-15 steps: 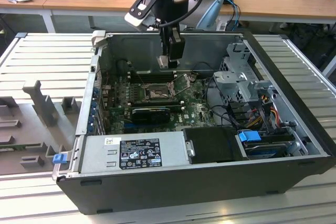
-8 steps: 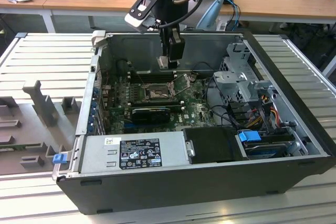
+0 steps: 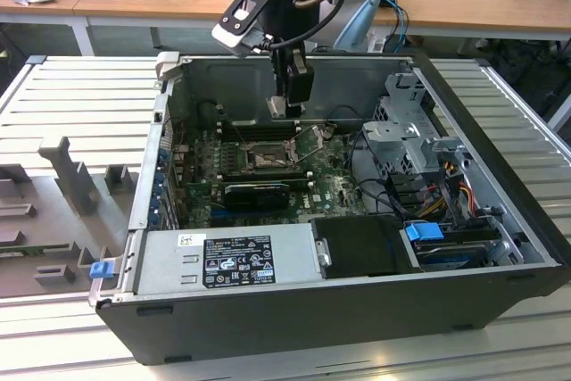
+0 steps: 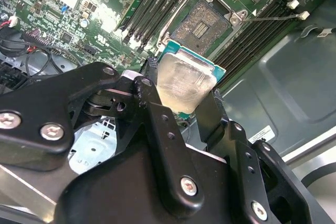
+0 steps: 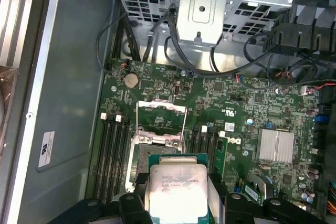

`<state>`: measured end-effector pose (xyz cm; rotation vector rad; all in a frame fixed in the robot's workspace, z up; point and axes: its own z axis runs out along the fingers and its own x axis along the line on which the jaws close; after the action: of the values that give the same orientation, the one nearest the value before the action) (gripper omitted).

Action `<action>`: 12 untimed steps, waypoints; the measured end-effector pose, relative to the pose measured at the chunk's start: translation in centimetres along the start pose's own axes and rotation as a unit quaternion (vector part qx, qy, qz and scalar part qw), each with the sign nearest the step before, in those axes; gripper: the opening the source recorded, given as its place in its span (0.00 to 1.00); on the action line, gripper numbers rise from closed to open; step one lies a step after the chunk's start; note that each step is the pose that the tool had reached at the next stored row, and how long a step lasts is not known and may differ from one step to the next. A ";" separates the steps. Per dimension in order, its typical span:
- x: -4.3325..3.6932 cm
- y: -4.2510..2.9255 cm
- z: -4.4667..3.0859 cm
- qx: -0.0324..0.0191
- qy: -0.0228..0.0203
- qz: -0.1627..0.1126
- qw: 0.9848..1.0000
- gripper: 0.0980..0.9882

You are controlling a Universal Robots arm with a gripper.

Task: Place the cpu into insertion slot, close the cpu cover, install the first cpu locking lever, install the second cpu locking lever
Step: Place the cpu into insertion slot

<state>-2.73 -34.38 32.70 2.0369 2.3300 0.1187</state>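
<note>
Jaws are set wide on the cpu, holding it up in the air over the motherboard inside the open case, which sits on the ribbed desk. That's the exterior view. The insertion slot is down below the chip with nothing in it, and the cpu cover is flipped up beside it. In the second wrist view, my two black fingers pinch opposite edges of the cpu, silver top toward the camera. The insertion slot lies just past it with its pins glinting, memory slots on both sides. In the first wrist view, the cpu hangs over part of the insertion slot. The cpu cover stands open at the far edge.
</note>
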 end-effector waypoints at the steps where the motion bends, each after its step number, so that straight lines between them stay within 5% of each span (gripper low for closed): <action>1: 0.00 0.00 0.02 0.000 0.000 0.000 1.000 0.48; 12: 0.06 -0.09 0.50 -0.001 -0.002 0.027 1.000 0.48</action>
<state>-2.79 -34.32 32.20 2.0979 2.2726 0.1170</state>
